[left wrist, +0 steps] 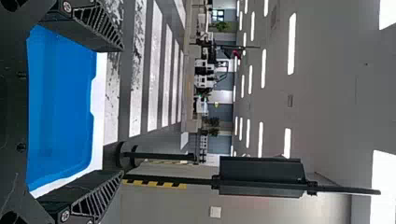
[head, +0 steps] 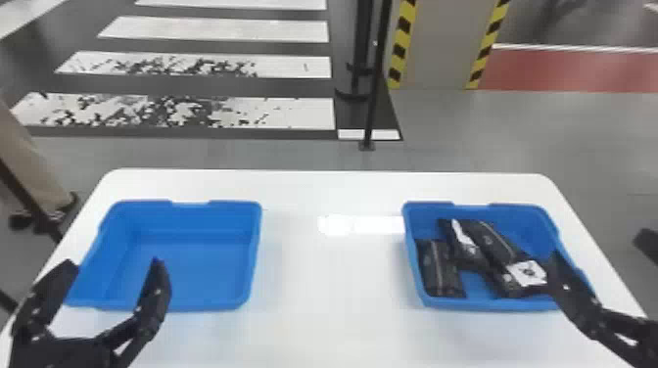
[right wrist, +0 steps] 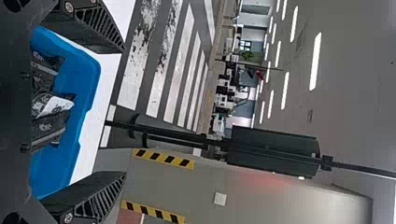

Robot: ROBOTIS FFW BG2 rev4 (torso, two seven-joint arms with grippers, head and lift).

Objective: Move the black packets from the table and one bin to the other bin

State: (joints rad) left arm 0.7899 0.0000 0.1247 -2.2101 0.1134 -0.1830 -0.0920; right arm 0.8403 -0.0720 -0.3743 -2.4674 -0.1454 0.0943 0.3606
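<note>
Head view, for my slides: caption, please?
Black packets lie in the right-hand blue plastic bin; an open two-fingered black gripper hovers at the left-hand blue plastic bin.

Bright indoor light falls on a white table [head: 333, 293], with a patch of white glare [head: 338, 225] between two blue bins [head: 210, 274] and faint, soft shadows near them, while strip lights [left wrist: 292, 44] glow in rows across a grey ceiling [left wrist: 336, 93].

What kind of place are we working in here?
Probably a large indoor hall or lab: rows of ceiling lights, a mock zebra crossing on the floor, and a pillar edged in yellow-black stripes.
</note>
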